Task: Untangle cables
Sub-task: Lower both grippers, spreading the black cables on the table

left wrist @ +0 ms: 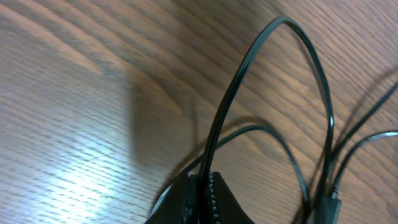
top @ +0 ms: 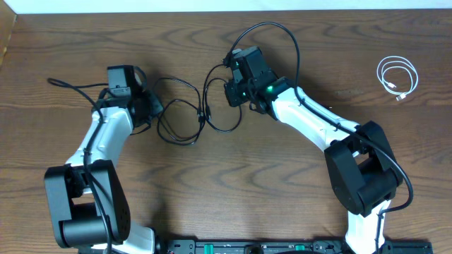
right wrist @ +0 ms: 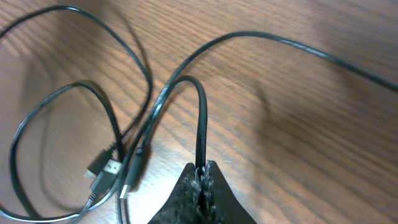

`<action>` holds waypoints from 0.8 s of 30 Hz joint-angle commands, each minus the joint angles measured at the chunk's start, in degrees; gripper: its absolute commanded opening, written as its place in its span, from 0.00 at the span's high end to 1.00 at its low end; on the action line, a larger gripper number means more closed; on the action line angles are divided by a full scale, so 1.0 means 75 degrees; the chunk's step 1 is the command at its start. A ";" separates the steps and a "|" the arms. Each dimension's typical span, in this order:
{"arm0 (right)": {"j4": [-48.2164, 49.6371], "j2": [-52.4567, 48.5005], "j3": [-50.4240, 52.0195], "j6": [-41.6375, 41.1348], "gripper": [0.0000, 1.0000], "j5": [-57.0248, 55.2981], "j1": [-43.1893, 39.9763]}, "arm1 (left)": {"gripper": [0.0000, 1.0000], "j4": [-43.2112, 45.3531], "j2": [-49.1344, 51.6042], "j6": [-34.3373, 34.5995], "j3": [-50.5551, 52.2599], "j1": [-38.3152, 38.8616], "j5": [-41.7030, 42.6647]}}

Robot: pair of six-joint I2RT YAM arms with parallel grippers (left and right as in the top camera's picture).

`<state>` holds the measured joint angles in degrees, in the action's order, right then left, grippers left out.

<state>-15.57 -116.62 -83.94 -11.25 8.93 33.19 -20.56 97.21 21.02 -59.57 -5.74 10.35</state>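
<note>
Left gripper (left wrist: 203,186) pinches a black cable loop (left wrist: 231,93); right gripper (right wrist: 204,169) clamps a black cord (right wrist: 201,124); pull apart slowly toward 9 and 3 o'clock, lest the plugs (right wrist: 106,168) snag.

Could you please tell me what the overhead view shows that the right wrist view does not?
Only overhead: the white cable, coiled apart from the tangle, and the left arm. Only right wrist: the plugs up close, and the right gripper shut on a black cable. Both: the looped black cables on the wooden table.
</note>
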 commanded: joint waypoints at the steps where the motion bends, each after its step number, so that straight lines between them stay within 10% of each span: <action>1: -0.0032 0.0198 -0.0064 -0.0309 0.99 0.0408 0.0029 | 0.92 0.0012 -0.0032 0.0041 0.0044 0.0096 -0.0047; 24: -0.1037 0.0157 -0.0050 -0.0440 0.98 -0.2579 0.0032 | 0.92 -0.0105 -0.0032 0.0038 0.0044 0.0140 -0.1137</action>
<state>-23.20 -116.62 -83.94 -13.89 -7.53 33.34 -20.78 97.21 21.02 -59.57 -4.80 6.22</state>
